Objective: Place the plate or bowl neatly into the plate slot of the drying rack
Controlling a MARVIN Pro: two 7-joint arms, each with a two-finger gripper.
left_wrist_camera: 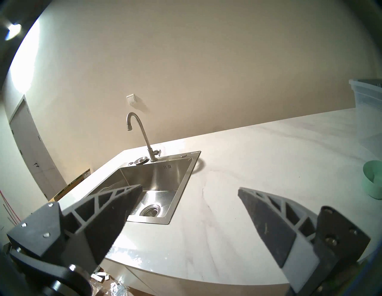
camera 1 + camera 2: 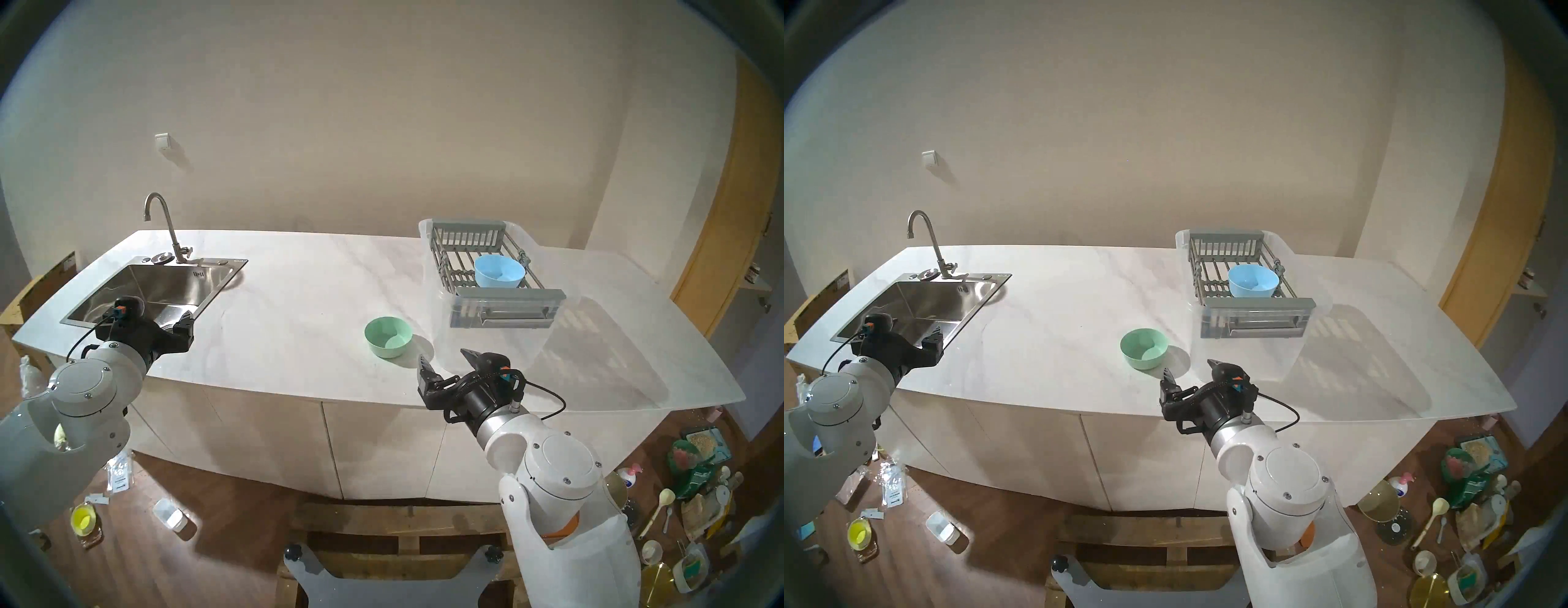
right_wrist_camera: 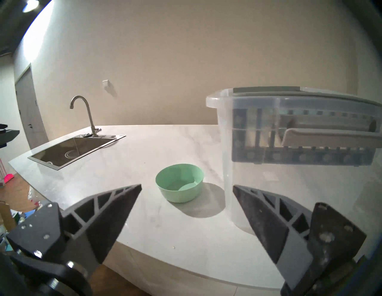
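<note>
Here, green bowl (image 2: 388,337) on the counter just beyond the empty, wide-open right end effector (image 2: 446,356), apart

We see the green bowl (image 1: 374,179) cut by the left wrist view's edge; the clear tub (image 3: 227,165) blurs our drying rack (image 3: 299,142).

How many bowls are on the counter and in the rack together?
2. The green bowl stands upright on the bare counter, left of the clear tub. The blue bowl sits in the drying rack on top of that tub. None seems hidden.
</note>
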